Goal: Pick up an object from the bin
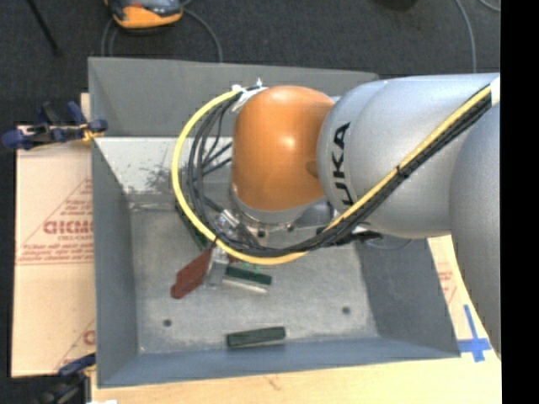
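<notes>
Camera view: grey metal bin (pixel 109 225), with the arm (pixel 404 167) coming in from 3 o'clock and covering most of the bin's upper half. The orange cover (pixel 278 150) on the wrist sits toward 12 o'clock of the bin floor, with yellow and black cables (pixel 181 171) looped round its 9 o'clock side. The gripper (pixel 216 268) pokes out under the cover, low over the floor, a bit toward 9 o'clock of floor centre. Open or closed: can't tell, as the tip is mostly hidden by the wrist and cables. A red-brown flat piece (pixel 192 278) lies tilted right at the gripper's 8 o'clock side, touching or just beside it; can't tell which, and can't see it actually gripped. A green-and-silver piece (pixel 249 277) lies just beside the gripper at its 3 o'clock side, near floor centre. A dark green bar (pixel 255 337) lies flat at 6 o'clock by the near wall, well apart from the gripper.
</notes>
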### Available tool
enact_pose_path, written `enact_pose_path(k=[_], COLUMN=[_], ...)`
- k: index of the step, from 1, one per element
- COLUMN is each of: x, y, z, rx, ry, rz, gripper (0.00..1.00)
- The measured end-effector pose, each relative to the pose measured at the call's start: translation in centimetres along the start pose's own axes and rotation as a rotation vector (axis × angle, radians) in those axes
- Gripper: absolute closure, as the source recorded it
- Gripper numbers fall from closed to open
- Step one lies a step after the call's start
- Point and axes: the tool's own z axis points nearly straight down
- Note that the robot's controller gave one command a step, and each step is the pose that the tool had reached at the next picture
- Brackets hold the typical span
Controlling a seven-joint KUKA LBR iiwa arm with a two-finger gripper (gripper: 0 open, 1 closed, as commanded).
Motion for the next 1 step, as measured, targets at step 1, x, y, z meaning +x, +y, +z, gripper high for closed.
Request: enact_pose_path(k=[1], x=[-0.91], y=[-0.34], z=[0.77], rx=[-0.001], ry=[-0.001], rz=[0.132], gripper=[1.00])
